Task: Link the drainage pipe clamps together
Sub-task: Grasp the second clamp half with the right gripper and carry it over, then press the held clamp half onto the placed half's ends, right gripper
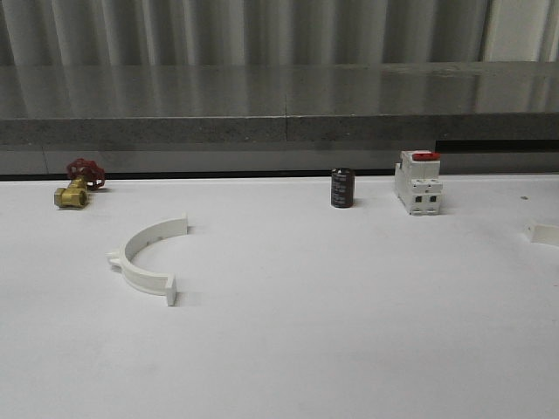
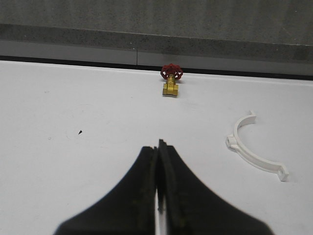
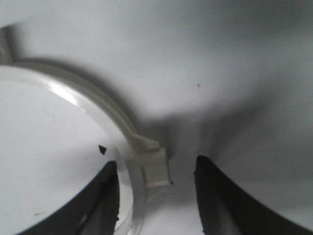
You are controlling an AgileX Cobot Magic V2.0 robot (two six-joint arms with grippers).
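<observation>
One white drainage pipe clamp (image 1: 147, 259) lies flat on the left half of the white table, its open side facing right. The left wrist view shows this half-ring (image 2: 254, 149) off to one side of my left gripper (image 2: 159, 147), which is shut with nothing in it and hovers over bare table. A second white clamp half (image 3: 98, 105) curves through the right wrist view. Its band and small square tab (image 3: 155, 170) sit between the fingers of my right gripper (image 3: 156, 196), which is open and low over it, the band nearer one finger (image 3: 105, 196).
A brass valve with a red handle (image 1: 77, 185) lies at the back left. A black cylinder (image 1: 342, 188) and a white boxy switch with a red top (image 1: 417, 182) stand at the back right. Part of the second white clamp half shows at the right edge.
</observation>
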